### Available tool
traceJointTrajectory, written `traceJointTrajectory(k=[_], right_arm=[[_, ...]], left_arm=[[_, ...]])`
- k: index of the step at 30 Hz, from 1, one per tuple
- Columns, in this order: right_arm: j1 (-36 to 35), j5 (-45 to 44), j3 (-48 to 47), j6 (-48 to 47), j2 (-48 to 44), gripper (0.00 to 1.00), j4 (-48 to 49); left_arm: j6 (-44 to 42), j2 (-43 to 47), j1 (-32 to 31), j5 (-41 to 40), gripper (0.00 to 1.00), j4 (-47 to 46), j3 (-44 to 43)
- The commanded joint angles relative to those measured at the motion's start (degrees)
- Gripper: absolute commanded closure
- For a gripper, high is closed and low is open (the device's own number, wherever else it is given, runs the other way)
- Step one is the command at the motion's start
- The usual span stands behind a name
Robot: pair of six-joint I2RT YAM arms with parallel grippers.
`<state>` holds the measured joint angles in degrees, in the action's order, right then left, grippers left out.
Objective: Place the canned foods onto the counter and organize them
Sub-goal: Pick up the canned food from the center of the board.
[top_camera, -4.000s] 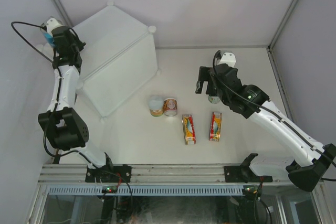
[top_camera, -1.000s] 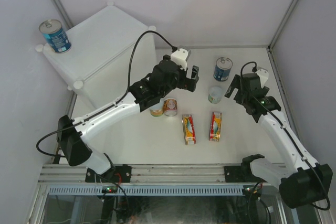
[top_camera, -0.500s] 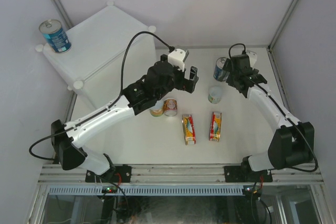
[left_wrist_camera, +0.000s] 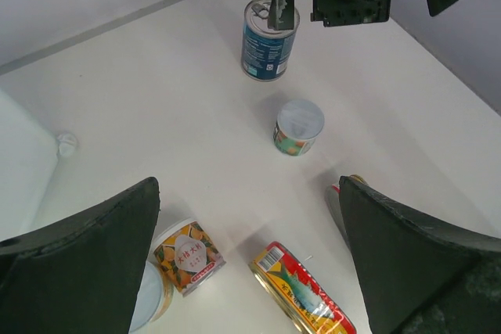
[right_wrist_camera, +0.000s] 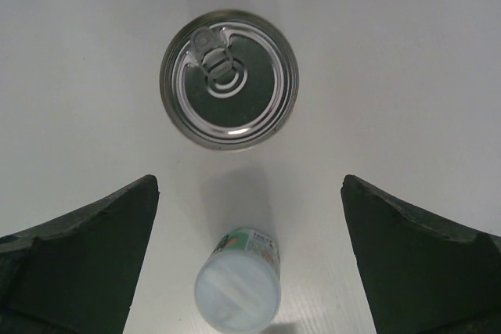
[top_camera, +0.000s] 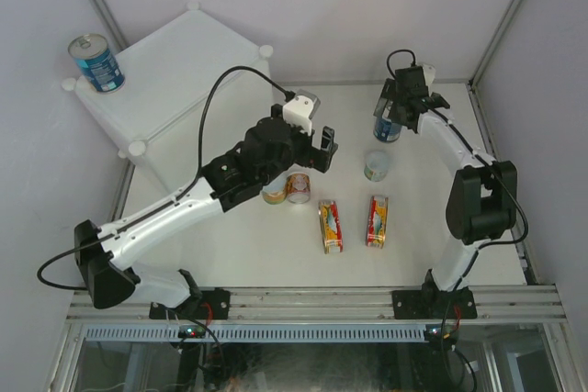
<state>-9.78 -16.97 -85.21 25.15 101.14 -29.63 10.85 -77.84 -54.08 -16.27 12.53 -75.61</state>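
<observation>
Canned foods are mostly down on the tabletop (top_camera: 230, 245). Only one tall blue can (top_camera: 96, 62) stands on the counter (top_camera: 184, 71), tucked into its 10 o'clock corner, which I judge leaves room for the rest.

My right gripper (right_wrist_camera: 249, 193) hangs spread wide and empty, straight over the second tall blue can (right_wrist_camera: 228, 80) at the table's 1 o'clock. I'd say it is lined up for a slanted grab. A white-lidded small can (right_wrist_camera: 237, 283) sits at that can's 6 o'clock.

My left gripper (left_wrist_camera: 250, 193) is likewise spread and empty above the fruit-labelled small can (left_wrist_camera: 188, 248), which touches a pale-lidded small can (top_camera: 273, 184). A flat red-and-yellow tin (top_camera: 330, 225) and its twin tin (top_camera: 377, 219) lie at their 4 o'clock.

The fruit label has a red band of characters I can't read, the tin shows what looks like a fish, and the blue cans' lettering is too small.
</observation>
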Motion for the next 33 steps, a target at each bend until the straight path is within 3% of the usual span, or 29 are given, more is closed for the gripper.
traceJointTrajectory(k=[1,21,33], right_arm=[[1.1,1.4,-5.0,-2.8,2.0,0.00,-0.7],[2.6,3.2,-20.2,-5.0,13.4,0.00,-5.8],[3.2,3.5,-22.9,-5.4,17.8,0.00,-6.2]], left_arm=[[-1.3,3.6,-0.1,-0.3,0.00,-2.3,1.9],[-3.6,4.3,-0.1,-0.8,0.00,-1.5,2.7],[-4.2,5.2,0.5,-1.3,0.00,-2.5,4.5]])
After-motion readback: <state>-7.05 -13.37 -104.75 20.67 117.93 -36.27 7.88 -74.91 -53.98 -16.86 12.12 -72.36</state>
